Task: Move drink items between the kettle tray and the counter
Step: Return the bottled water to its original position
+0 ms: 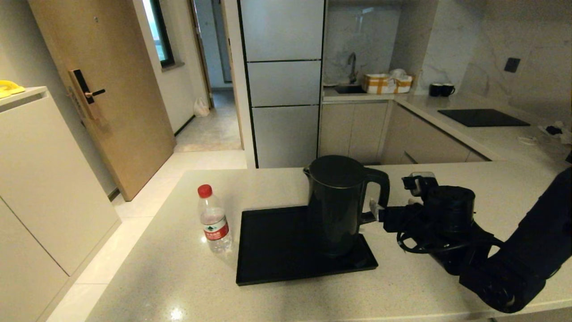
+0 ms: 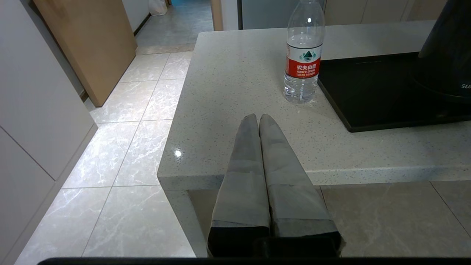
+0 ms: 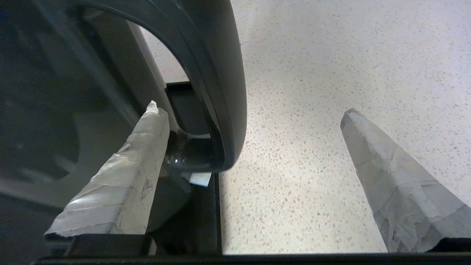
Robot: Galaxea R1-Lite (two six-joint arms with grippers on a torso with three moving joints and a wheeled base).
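Kettle (image 1: 336,203), dark glossy, upright on black tray (image 1: 277,250), right gripper (image 3: 250,147) spread astride handle, left gripper (image 2: 259,125) together

The dark kettle (image 1: 335,203) stood upright on the black tray (image 1: 277,250); the red-capped bottle (image 1: 213,220) stood upright on the beige counter (image 1: 178,277) just beside the tray.

We note the right hand (image 3: 254,110) reaching level from the right, fingers (image 3: 390,176) spread wide. Left hand (image 2: 258,118) parked low, fingers (image 2: 243,165) pressed together.

The kettle (image 1: 337,203) stands on the tray (image 1: 277,250), seemingly its right part; the bottle (image 1: 213,220) stands on the counter (image 1: 178,277) just left.
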